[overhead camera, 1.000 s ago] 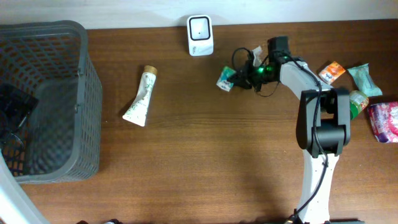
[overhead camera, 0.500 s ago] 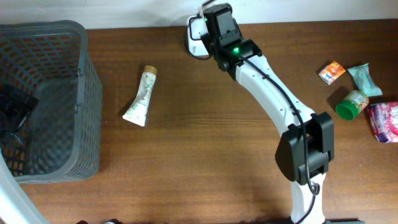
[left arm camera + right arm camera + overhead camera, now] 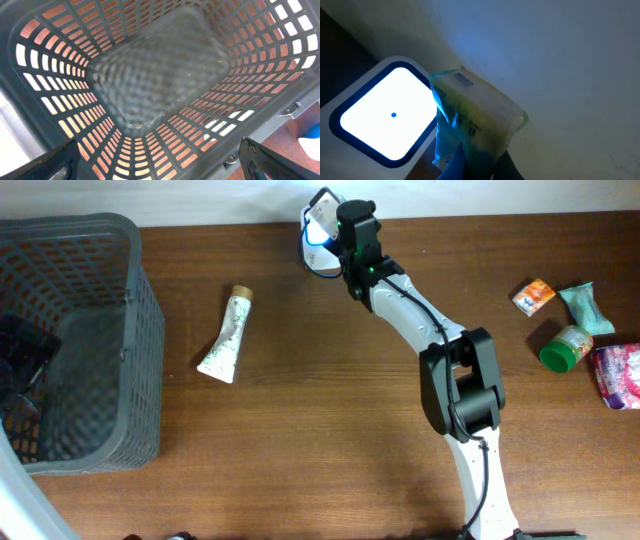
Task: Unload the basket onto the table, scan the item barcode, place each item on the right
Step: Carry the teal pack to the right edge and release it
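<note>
Currently, the packet (image 3: 475,120) is pinched by the right gripper (image 3: 472,162) at 1 o'clock of the scanner (image 3: 385,117), likely so a barcode is read (left gripper (image 3: 157,162) is parked wide open over the basket (image 3: 160,75)).

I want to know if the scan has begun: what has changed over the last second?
The right gripper, shut on the green packet, swung left and carried it to the lit scanner, where it now holds the packet close by the glowing window. Unchanged: the tube, the basket, and the left gripper, open above the basket.
</note>
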`<control>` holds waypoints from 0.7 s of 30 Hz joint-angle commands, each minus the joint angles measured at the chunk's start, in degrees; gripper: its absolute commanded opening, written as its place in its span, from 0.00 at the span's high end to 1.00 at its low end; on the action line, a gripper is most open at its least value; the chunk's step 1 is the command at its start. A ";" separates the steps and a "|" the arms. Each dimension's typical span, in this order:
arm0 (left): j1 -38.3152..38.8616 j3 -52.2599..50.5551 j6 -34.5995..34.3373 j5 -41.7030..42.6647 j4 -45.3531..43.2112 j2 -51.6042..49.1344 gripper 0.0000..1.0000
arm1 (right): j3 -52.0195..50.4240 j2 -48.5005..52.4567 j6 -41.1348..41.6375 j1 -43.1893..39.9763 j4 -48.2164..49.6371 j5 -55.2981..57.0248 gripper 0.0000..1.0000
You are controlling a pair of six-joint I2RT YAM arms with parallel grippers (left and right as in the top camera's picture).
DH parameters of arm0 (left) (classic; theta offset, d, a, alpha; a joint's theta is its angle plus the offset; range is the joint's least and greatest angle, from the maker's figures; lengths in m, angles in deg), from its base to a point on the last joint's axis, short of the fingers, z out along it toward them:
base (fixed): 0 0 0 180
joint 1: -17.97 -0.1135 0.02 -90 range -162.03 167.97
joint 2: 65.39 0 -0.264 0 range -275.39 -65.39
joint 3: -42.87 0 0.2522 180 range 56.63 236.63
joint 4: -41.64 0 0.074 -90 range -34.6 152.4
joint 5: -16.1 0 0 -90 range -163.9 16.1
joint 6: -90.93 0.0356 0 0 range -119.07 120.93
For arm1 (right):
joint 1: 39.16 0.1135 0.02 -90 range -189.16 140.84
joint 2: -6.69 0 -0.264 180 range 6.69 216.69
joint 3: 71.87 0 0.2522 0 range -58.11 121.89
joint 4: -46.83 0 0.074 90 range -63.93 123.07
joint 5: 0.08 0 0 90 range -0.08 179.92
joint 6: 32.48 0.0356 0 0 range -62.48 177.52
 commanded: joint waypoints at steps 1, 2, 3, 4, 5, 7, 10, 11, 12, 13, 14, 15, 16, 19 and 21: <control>-0.33 0.11 -0.15 0.00 0.09 -0.07 0.01 | 0.59 -1.22 15.65 0.07 -1.05 9.57 0.96; -0.33 0.11 -0.13 0.00 0.09 -0.07 0.01 | 0.59 -2.45 18.45 -0.37 -2.62 10.58 0.96; -0.33 0.11 -0.13 0.00 0.09 -0.07 0.01 | 0.59 -4.72 23.10 -1.53 -6.62 11.19 0.96; -0.33 0.11 -0.15 0.00 0.09 -0.15 0.01 | 0.59 -6.80 28.24 -3.37 -11.47 11.15 0.96; -0.33 0.11 -0.15 0.00 0.09 -0.20 0.01 | 0.59 -8.94 35.17 -6.80 -18.60 11.13 0.96; -0.33 0.11 -0.15 0.00 0.09 -0.20 0.01 | 0.59 -10.01 44.65 -14.82 -32.37 10.93 0.96; -0.33 0.11 -0.15 0.00 0.09 -0.20 0.01 | 0.57 -9.99 44.76 -25.75 -44.65 10.49 0.96; -0.33 0.11 -0.15 0.00 0.09 -0.20 0.01 | 0.57 -9.99 44.76 -29.77 -47.15 10.47 0.96; -0.33 0.11 -0.15 0.00 0.09 -0.20 0.01 | 0.57 -9.99 44.78 -31.63 -47.89 10.32 0.95; -0.33 0.11 -0.13 0.00 0.09 -0.17 0.01 | 0.55 -9.77 44.76 -34.23 -48.61 7.06 0.85; -0.33 0.11 -0.15 0.00 0.09 -0.20 0.01 | 0.48 -9.73 44.74 -35.32 -49.05 4.55 0.84; -0.33 0.11 -0.15 0.00 0.09 -0.20 0.01 | 0.46 -9.73 44.76 -37.09 -50.97 4.70 0.95; -0.33 0.11 -0.13 0.00 0.09 -0.20 0.01 | 0.46 -9.68 44.76 -38.03 -51.71 4.72 0.91; -0.33 0.11 -0.13 0.00 0.09 -0.20 0.01 | 0.46 -9.68 44.76 -39.80 -53.68 3.48 0.29; -0.33 0.11 -0.13 0.00 0.09 -0.20 0.01 | 0.46 -9.68 44.26 -39.78 -55.82 -9.31 0.07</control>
